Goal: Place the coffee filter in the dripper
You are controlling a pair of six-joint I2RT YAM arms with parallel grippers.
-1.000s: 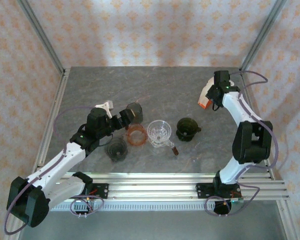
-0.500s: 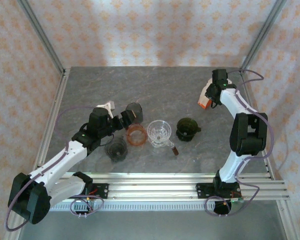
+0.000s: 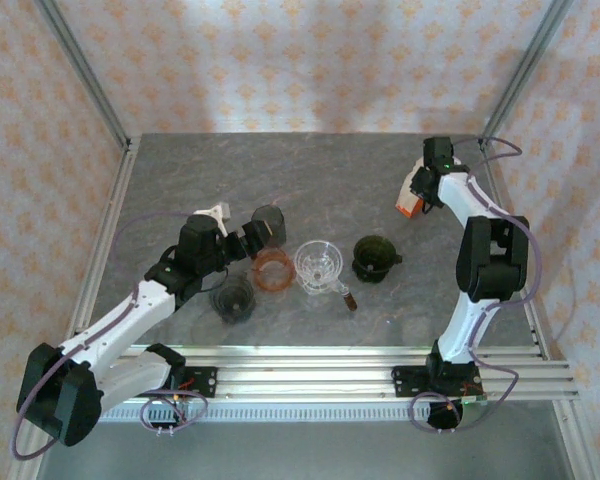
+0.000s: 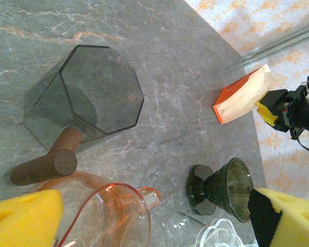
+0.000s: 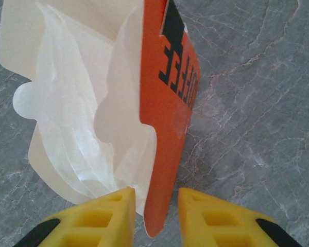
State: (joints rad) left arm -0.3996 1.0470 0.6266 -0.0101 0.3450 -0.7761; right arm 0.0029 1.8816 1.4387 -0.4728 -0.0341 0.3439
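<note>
An orange-and-white pack of paper coffee filters (image 5: 165,77) lies at the table's far right (image 3: 410,200). White filters (image 5: 77,113) fan out of its mouth. My right gripper (image 5: 157,198) sits at the pack's mouth with its jaws narrowly apart. The orange flap and a filter's edge stand between the yellow fingers, with a gap left on the right side. Mid-table stand a smoky grey dripper (image 3: 268,222) with a wooden handle, an orange dripper (image 3: 274,268), a clear dripper (image 3: 320,265) and a dark green dripper (image 3: 375,255). My left gripper (image 4: 154,226) hangs wide open beside the smoky grey dripper, holding nothing.
Another dark dripper (image 3: 232,297) stands near the left arm's forearm. The green dripper (image 4: 226,188) only looks tipped in the left wrist view. Metal frame posts rise at the table's back corners (image 3: 510,95). Bare grey tabletop (image 3: 320,170) stretches behind the drippers.
The right gripper's jaws have narrowed around the pack's orange flap, and the right arm's elbow has swung nearer the pack. The left arm has barely moved.
</note>
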